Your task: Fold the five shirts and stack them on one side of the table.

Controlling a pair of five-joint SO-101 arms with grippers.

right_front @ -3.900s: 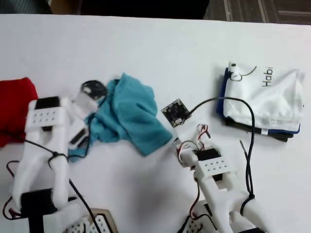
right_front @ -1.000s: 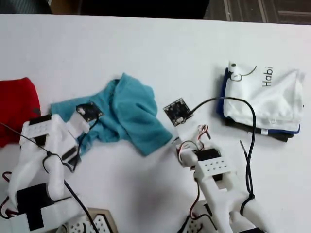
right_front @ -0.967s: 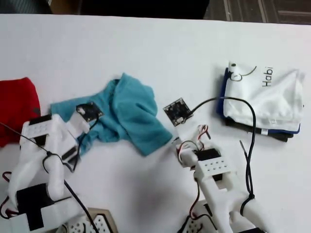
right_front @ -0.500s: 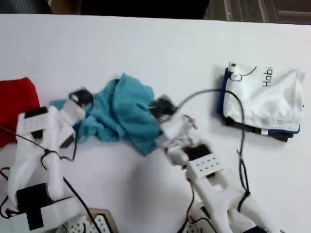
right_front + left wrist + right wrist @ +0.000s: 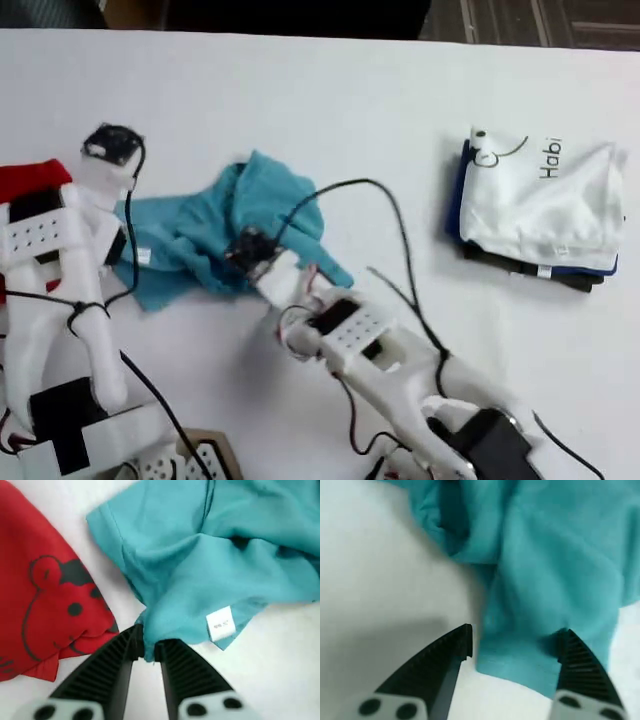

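A crumpled teal shirt (image 5: 235, 225) lies left of the table's middle. My left gripper (image 5: 148, 646) is shut on its edge, close to a white label (image 5: 221, 625) and beside the red shirt (image 5: 47, 592). In the high view the left arm (image 5: 45, 240) covers part of the red shirt (image 5: 28, 180) at the table's left edge. My right gripper (image 5: 515, 642) is open, one finger on either side of the teal shirt's (image 5: 555, 555) hem, at the near edge of the cloth. Folded shirts (image 5: 540, 205), a white one on top, are stacked at the right.
The right arm (image 5: 350, 335) stretches from the near edge toward the teal shirt, its black cable (image 5: 395, 225) looping over the table's middle. Bare white table (image 5: 330, 100) runs along the far side.
The left gripper has drawn the teal shirt's edge out to the left, toward the red shirt. The right arm has swung left from the table's middle onto the teal shirt's near edge.
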